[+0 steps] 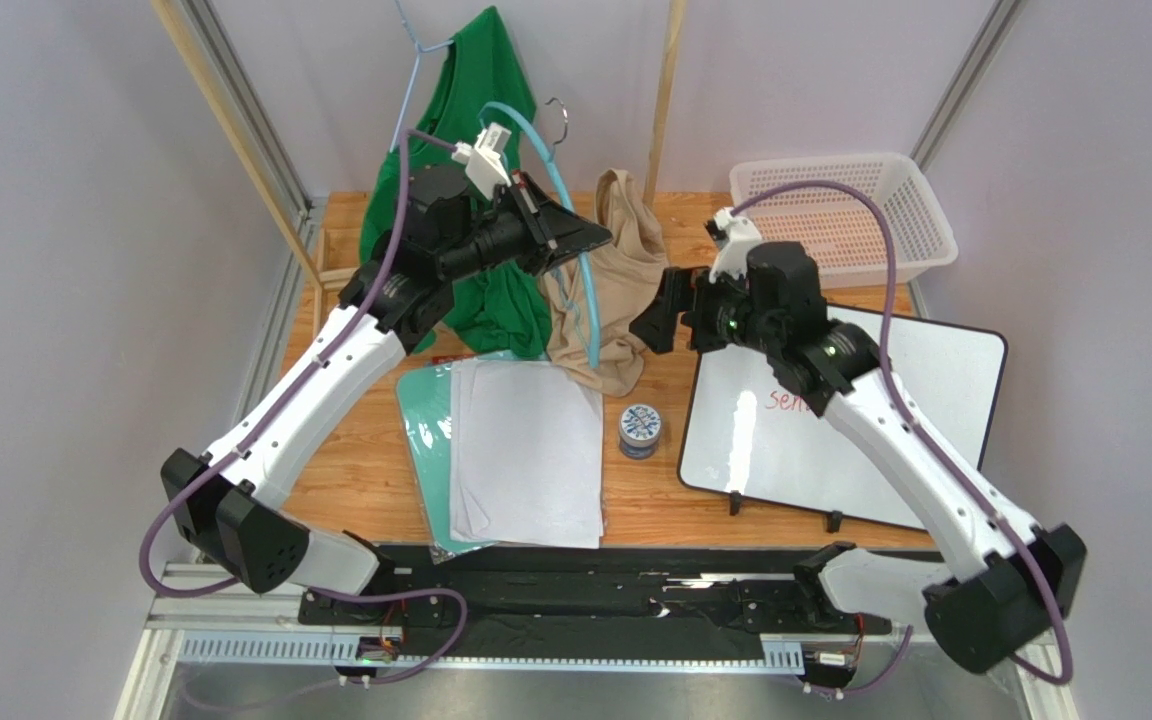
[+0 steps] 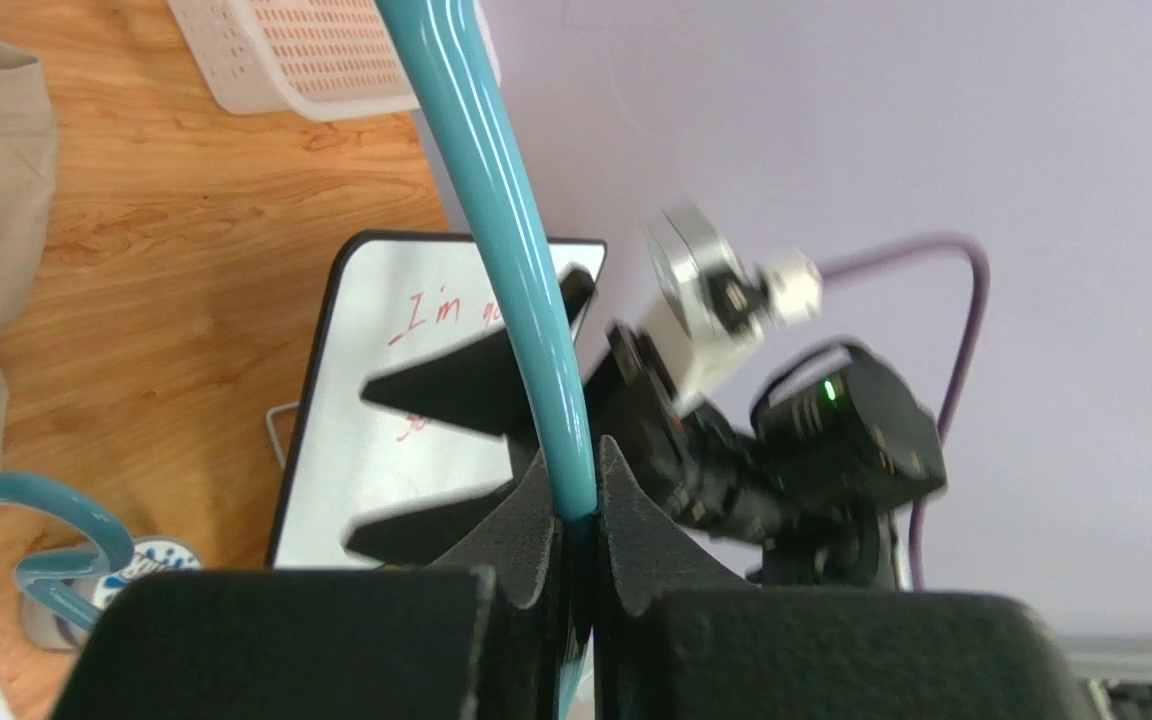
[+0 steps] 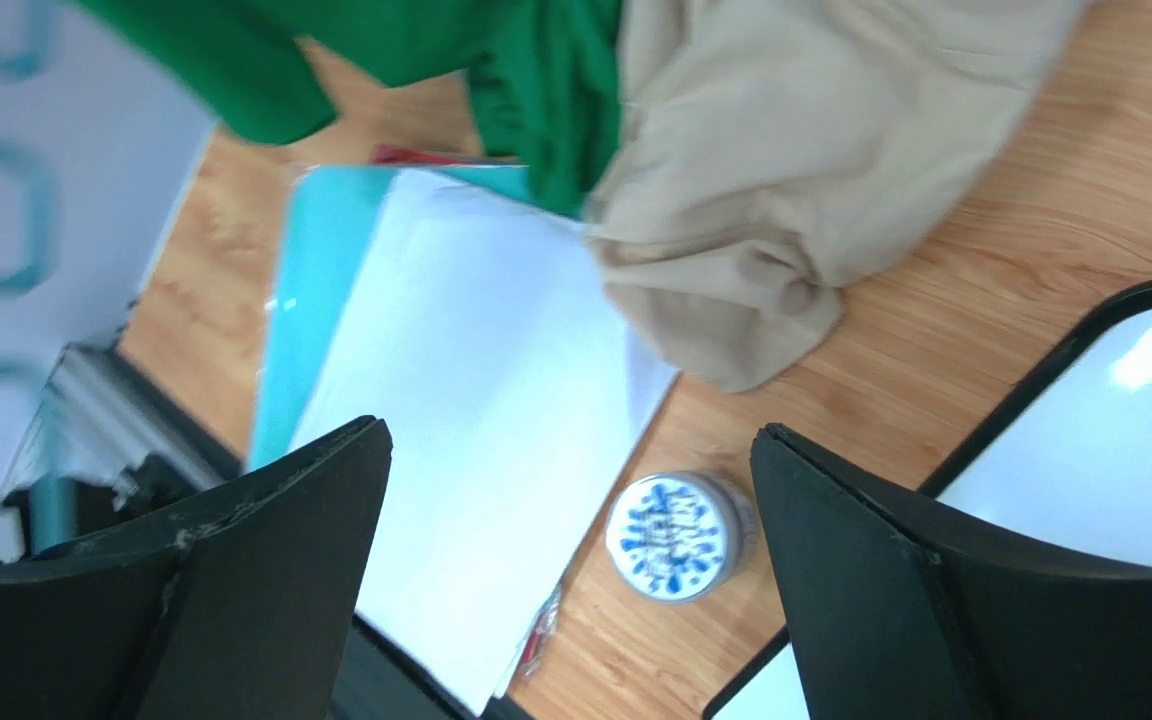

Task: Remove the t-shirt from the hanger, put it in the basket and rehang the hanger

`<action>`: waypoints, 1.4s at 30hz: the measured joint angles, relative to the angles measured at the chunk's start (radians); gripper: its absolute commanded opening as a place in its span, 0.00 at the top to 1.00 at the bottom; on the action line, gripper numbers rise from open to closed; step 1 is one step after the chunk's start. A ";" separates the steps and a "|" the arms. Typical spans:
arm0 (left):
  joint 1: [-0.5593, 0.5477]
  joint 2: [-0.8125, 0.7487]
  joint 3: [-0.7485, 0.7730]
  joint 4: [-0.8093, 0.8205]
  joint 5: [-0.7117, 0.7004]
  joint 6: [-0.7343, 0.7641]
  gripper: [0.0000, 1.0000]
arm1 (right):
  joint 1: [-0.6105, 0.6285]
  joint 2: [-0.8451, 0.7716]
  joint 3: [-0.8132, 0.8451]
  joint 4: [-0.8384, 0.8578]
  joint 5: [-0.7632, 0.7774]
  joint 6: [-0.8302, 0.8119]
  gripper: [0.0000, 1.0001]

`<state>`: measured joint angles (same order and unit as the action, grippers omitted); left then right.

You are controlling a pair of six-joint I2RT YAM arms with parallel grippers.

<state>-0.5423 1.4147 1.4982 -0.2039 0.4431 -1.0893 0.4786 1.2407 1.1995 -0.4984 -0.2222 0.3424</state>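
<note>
1. L end effector (image 2: 579,510) clamped shut on teal hanger (image 2: 507,225), holding it up clear of the fabric.
2. R end effector (image 3: 567,438) wide open, empty, hovering nr beige t-shirt (image 3: 808,165), prob. to take the hanger.
3. Shirt's slumped on surface (image 1: 372,465); hanger looks free of it.

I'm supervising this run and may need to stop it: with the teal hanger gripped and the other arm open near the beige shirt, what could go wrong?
The left tool pinches the thin teal plastic hanger on one smooth bar; the right tool taking hold of the hanger might twist or slip it. The green cloth garment lies against the shirt's edge, so the open right tool could catch both. The small blue-patterned round tin beside the shirt might get knocked.
</note>
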 measured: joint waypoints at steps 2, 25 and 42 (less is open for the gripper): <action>-0.016 0.002 -0.003 0.006 -0.047 -0.037 1.00 | 0.021 -0.090 -0.055 0.031 -0.044 -0.002 0.13; -0.104 0.023 -0.083 0.085 -0.213 -0.280 1.00 | 0.278 -0.180 -0.112 0.211 0.068 -0.187 0.52; -0.121 0.006 -0.203 0.338 -0.185 -0.283 0.26 | 0.324 -0.180 -0.144 0.256 0.309 -0.129 1.00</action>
<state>-0.6636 1.4212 1.2957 0.1341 0.2584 -1.3724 0.8024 1.0603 1.0554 -0.2420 0.0868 0.2134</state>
